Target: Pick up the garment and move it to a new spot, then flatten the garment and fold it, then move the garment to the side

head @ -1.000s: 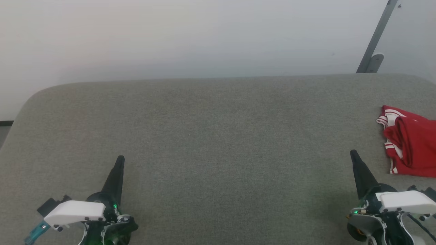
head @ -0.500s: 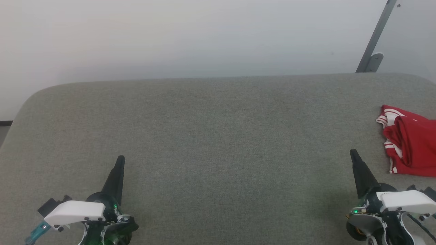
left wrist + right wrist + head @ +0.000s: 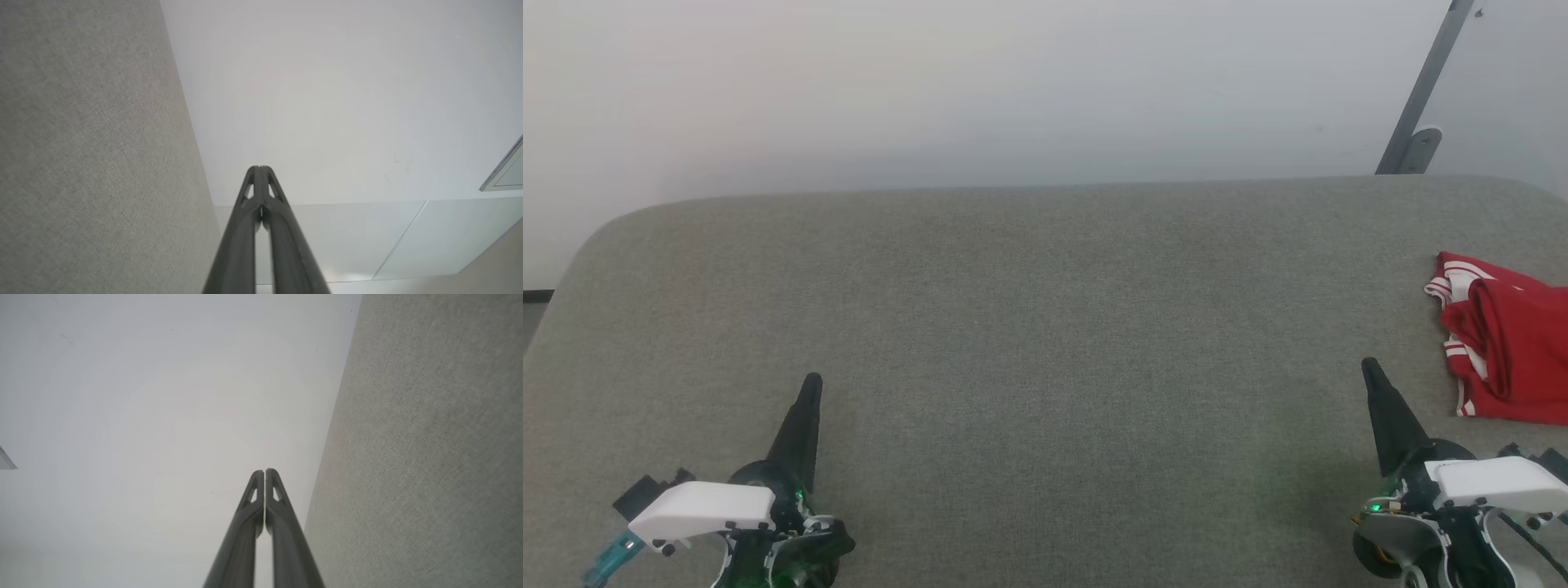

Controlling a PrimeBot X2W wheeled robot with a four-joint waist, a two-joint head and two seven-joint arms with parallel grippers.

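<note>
The garment [image 3: 1507,343], red with red-and-white striped trim, lies folded at the right edge of the grey table [image 3: 1029,327], partly cut off by the head view's border. My right gripper [image 3: 1369,370] is shut and empty at the lower right, its tip a short way left of and nearer than the garment, not touching it. At the lower left my left gripper [image 3: 813,384] is also shut with nothing in it. Each wrist view shows its own fingers pressed together: left gripper [image 3: 259,168], right gripper [image 3: 264,471].
The table has a rounded far-left corner and a pale wall [image 3: 980,90] behind it. A grey metal bar [image 3: 1425,90] with a bracket leans at the far right behind the table. Wide bare cloth lies between the two grippers.
</note>
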